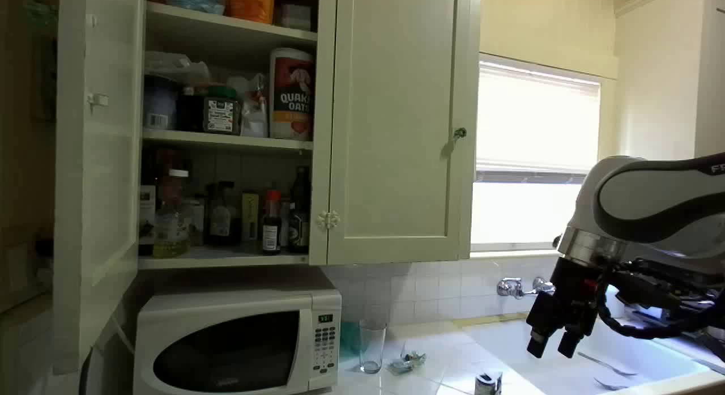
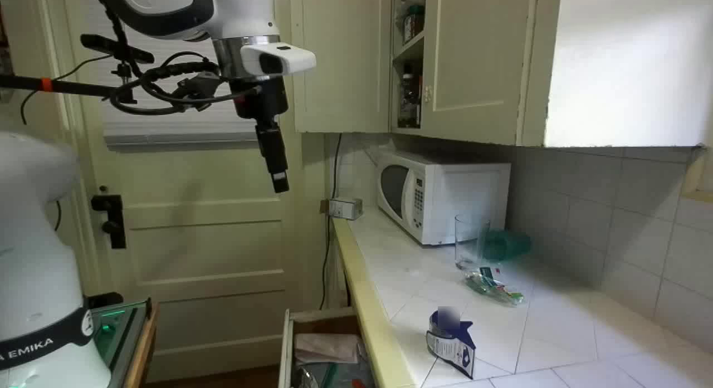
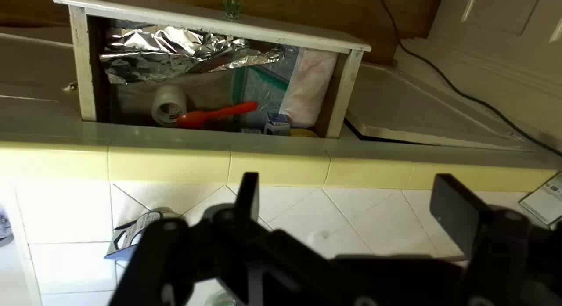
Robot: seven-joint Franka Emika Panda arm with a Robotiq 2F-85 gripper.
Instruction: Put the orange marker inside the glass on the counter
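The gripper [image 1: 553, 347] hung in mid-air, its jaws wide apart with only air between them. The tall drinking glass [image 2: 471, 246] stood upright on the worktop [image 2: 387, 260], just beside the microwave [image 2: 440, 196]. In the wrist view, a red-orange spoon [image 3: 215, 113] lay in the open drawer [image 3: 83, 69], beside a white roll [image 3: 174, 95].
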